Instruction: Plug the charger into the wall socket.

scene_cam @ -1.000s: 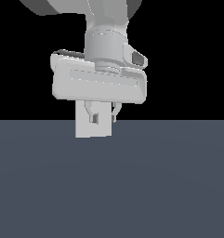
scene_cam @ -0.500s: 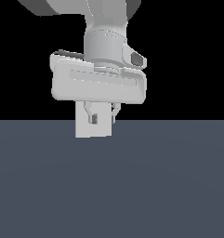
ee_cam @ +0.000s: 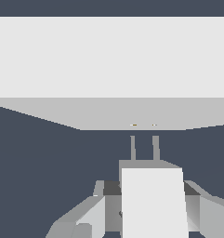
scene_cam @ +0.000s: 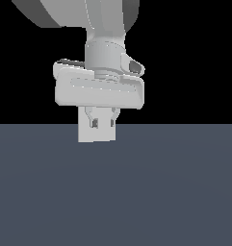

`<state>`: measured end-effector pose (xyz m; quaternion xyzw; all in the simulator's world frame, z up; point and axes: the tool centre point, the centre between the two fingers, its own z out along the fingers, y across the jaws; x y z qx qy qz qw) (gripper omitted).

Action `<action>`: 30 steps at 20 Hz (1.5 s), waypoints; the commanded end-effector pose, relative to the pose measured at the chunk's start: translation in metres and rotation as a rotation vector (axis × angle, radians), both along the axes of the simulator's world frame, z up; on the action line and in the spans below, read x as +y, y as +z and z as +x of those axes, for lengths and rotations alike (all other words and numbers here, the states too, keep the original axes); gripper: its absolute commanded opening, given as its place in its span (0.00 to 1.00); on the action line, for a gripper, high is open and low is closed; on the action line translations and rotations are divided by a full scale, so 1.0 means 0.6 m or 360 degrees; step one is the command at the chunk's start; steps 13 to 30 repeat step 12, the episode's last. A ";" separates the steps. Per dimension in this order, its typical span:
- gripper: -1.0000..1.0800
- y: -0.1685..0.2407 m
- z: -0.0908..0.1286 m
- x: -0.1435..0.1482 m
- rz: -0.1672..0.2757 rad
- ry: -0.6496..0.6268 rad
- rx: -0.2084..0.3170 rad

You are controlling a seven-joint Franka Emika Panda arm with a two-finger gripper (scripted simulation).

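My gripper (ee_cam: 150,211) is closed on the charger (ee_cam: 153,200) above the counter (scene_cam: 175,192). Its two pins (ee_cam: 144,148) point at the socket (ee_cam: 108,69), near the two orange dots (ee_cam: 143,124), not touching.

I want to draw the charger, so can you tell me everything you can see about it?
The charger is a small, plain white box that looks like smooth plastic. Two thin grey prongs stick out of its front end, side by side. They point at two tiny orange dots on the wall socket, with a small gap left, so it is not plugged in yet. The end effector holds it, with grey fingers on either side.
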<state>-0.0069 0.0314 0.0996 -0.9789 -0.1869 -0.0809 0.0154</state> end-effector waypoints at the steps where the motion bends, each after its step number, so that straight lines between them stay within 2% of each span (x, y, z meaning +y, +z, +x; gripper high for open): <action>1: 0.00 0.000 0.015 0.006 0.0000 0.0000 -0.0001; 8: 0.00 0.000 0.036 0.014 0.0000 0.0000 -0.0001; 30: 0.00 0.001 0.036 0.014 0.0000 0.0001 -0.0001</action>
